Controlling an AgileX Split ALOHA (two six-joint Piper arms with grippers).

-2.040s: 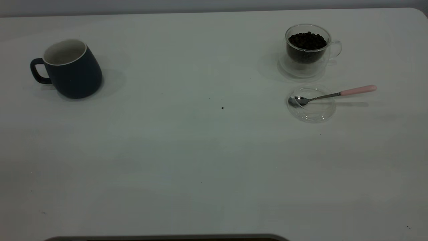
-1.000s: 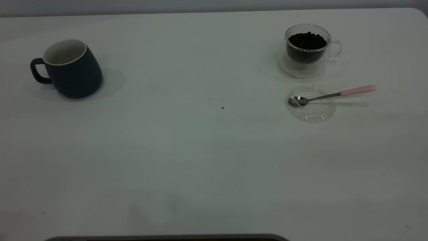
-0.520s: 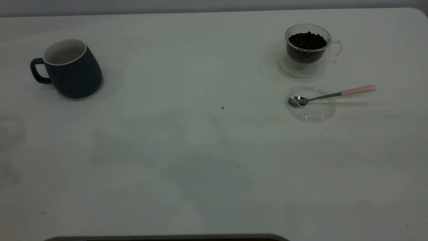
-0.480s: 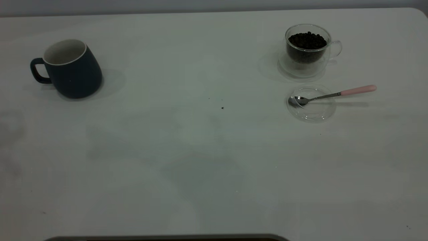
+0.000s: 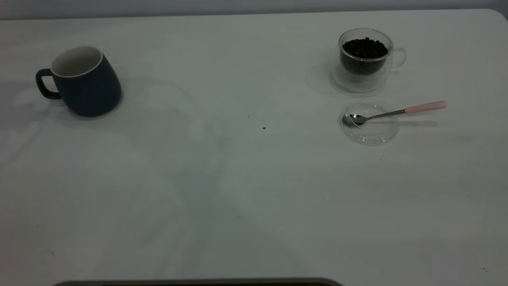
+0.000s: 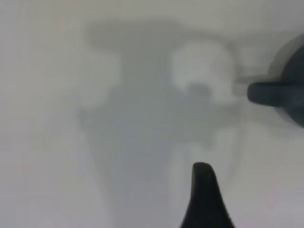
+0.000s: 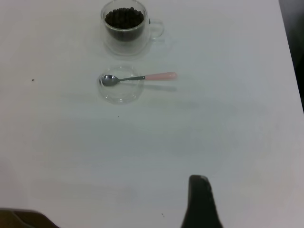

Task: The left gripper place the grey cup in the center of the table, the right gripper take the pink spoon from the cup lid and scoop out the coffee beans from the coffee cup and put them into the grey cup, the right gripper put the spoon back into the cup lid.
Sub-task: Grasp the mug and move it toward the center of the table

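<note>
A: What lies on the table [image 5: 222,190]?

B: A smooth white top with a rounded corner and a few dark specks. Far to the left stands the grey cup [image 5: 85,81], a dark, round-bellied ceramic mug, white inside, its loop handle turned toward the left edge.

A: And on the right?

B: The coffee cup [image 5: 367,57], clear double-walled glass on a wide base, holding a heap of dark coffee beans [image 5: 364,47]. Just in front of it lies the cup lid [image 5: 371,133], a shallow clear disc. The pink spoon [image 5: 393,112] rests its shiny steel bowl in the lid, with the pale matte handle reaching out past the rim.

A: The grippers?

B: The left gripper [image 6: 205,194] shows one black fingertip over the table near the mug's handle. The right gripper [image 7: 200,202] shows likewise, well apart from the spoon. Whether either pair of fingers is wide or narrow cannot be told.
</note>
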